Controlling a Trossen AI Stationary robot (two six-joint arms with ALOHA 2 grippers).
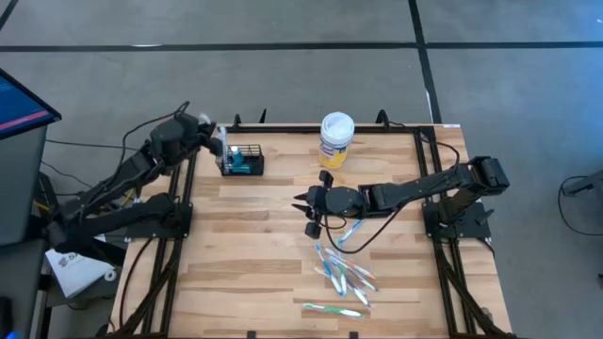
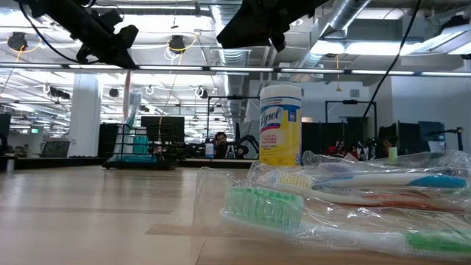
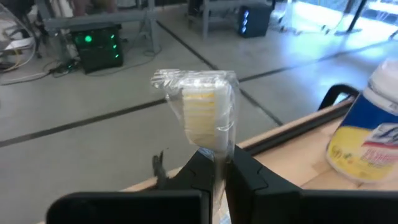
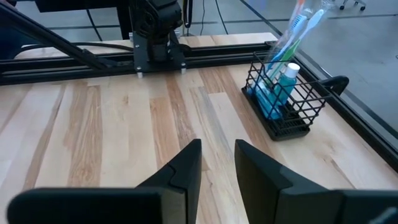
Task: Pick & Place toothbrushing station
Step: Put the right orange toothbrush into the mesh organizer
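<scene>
The black wire basket (image 1: 242,161) stands on the table at the far left. It holds upright toothbrushes and a blue tube, and also shows in the right wrist view (image 4: 283,99) and the low view (image 2: 137,152). My left gripper (image 1: 219,142) is just left of the basket, raised, and shut on a plastic-wrapped toothbrush with yellow bristles (image 3: 202,109). My right gripper (image 1: 306,203) is open and empty above the middle of the table, its fingers (image 4: 217,163) pointing toward the basket. Several wrapped toothbrushes (image 1: 345,273) lie on the table near the front right. My left gripper pinches the wrapped toothbrush between its two fingers just below the bristle head (image 3: 219,152). The head sticks out past the fingertips, lifted clear of the table. The fingers hide the handle.
A round white-lidded tub with a yellow label (image 1: 335,139) stands at the far middle of the table; it also shows in the low view (image 2: 280,124). One more wrapped toothbrush (image 1: 332,310) lies near the front edge. Bare wood lies between the basket and the toothbrush pile.
</scene>
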